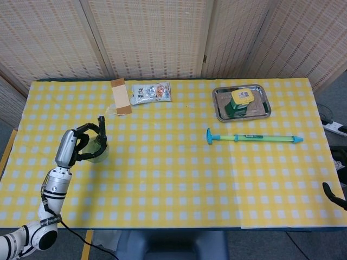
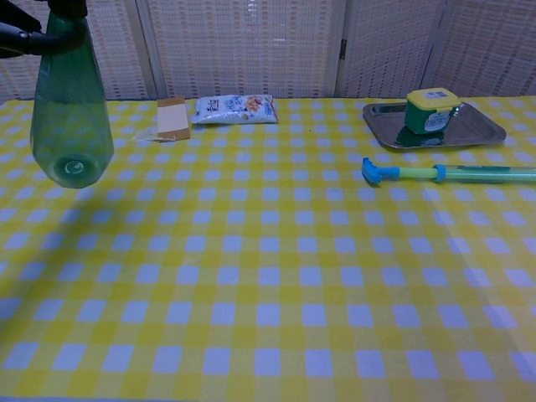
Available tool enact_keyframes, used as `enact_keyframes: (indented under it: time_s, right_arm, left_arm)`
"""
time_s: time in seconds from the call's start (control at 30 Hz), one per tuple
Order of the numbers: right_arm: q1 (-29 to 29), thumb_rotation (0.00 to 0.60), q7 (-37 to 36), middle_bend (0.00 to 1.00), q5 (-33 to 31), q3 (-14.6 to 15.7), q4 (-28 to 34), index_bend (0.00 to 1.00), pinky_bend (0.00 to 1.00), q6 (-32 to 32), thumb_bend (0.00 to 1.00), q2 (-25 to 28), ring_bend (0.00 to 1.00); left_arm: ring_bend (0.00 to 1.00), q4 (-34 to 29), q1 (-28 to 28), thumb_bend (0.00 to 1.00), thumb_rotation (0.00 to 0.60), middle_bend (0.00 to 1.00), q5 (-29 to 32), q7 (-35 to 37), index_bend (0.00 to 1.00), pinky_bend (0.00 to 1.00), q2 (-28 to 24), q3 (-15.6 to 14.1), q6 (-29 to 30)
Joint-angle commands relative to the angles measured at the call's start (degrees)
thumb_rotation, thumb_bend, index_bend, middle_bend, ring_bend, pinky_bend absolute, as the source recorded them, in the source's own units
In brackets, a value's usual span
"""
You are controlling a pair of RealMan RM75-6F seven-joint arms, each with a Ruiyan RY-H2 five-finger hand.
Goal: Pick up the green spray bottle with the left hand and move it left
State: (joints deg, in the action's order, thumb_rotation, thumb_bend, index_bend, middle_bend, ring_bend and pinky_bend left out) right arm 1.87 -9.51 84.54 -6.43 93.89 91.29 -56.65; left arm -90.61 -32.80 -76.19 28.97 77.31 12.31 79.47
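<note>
**Item: bottle in carry, left side of desk**

Location. The bottle (image 2: 71, 109) is off the desk (image 1: 179, 179), hanging upright over its left part, base down and neck up, well left of the other things.

Holder. The left hand (image 1: 81, 145) is wrapped round the bottle near its top, dark fingers (image 1: 87, 129) curled about it; the chest view shows only a dark sliver of that hand at the upper left corner. A dark shape at the far right edge of the head view may be the right hand; whether it is open or closed cannot be told.

Handling note. Judged as mid-transfer. Best practice: keep the bottle upright, carry it a little further left, lower it straight down until the base sits flat, then loosen the fingers. The grip is high, so the body may swing; move slowly.

Materials and forms.
- Bottle: translucent green plastic, glossy, pear-shaped, wide rounded base tapering to a narrow neck.
- Desk cover: yellow-and-white check cloth, matte.
- Tray (image 1: 219, 110): polished metal, rectangular, holding a green tub (image 1: 241, 103) with a yellow lid.
- Long teal-and-green stick (image 1: 252, 138): thin plastic rod.
- Snack packet (image 1: 151, 92): crinkled foil.
- Card (image 1: 120, 96): brown strip.
</note>
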Motion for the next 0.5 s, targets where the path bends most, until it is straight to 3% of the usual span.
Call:
enact_keyframes:
  time_s: [0.03, 0.5]
  right_arm:
    - [0.0, 0.600, 0.1, 0.00, 0.0, 0.1, 0.0, 0.00, 0.00, -0.1, 0.35, 0.0, 0.00]
    - [-0.2, 0.600, 0.4, 0.00, 0.2, 0.4, 0.1, 0.00, 0.00, -0.3, 0.35, 0.0, 0.00]
  left_arm:
    - [1.00, -1.1, 1.9, 0.42, 0.600, 0.73, 2.9, 1.3, 0.67, 1.00, -1.0, 1.0, -1.8]
    - [1.00, 9.4, 6.4, 0.42, 0.600, 0.73, 4.9, 12.7, 0.66, 1.00, 8.0, 5.2, 2.6]
